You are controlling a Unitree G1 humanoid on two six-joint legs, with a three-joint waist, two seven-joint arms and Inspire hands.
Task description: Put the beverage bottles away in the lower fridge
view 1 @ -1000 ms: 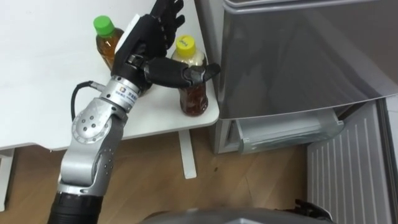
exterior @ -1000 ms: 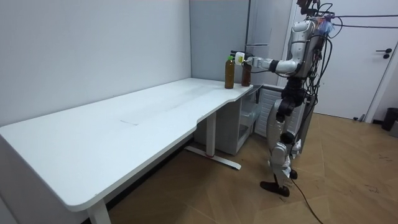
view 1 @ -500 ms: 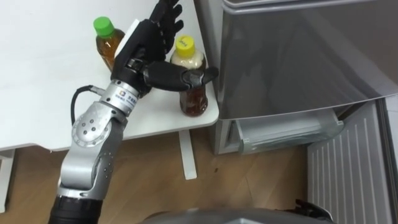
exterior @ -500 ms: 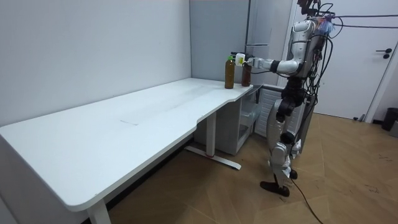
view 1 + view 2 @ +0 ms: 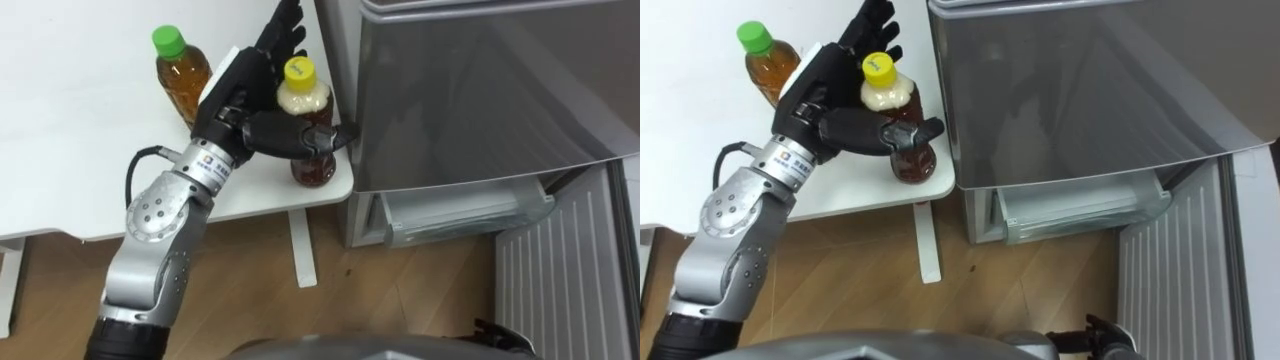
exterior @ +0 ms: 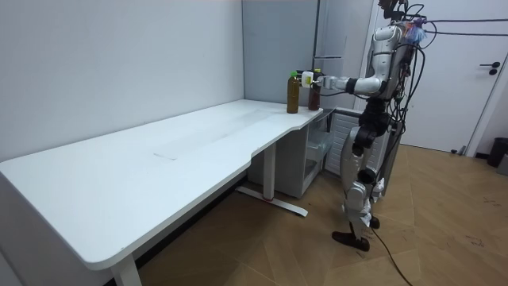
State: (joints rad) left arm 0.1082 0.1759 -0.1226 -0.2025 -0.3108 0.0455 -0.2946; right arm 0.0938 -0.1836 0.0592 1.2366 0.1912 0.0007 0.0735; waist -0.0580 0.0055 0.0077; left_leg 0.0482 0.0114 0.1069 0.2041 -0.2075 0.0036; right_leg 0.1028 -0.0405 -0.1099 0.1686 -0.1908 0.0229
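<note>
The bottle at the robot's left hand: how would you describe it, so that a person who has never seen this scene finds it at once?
Find the grey fridge, then the corner of the white desk beside it, where two brown drinks stand. Take the bottle nearer the fridge, with the left hand open around it. Its cap is yellow; the neighbour has a green one.

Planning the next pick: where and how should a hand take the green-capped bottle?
Grip the green-capped bottle round its straight body, below the shoulder, from the table's front edge: it stands upright, and the left hand at the yellow-capped bottle crowds its right side.
</note>
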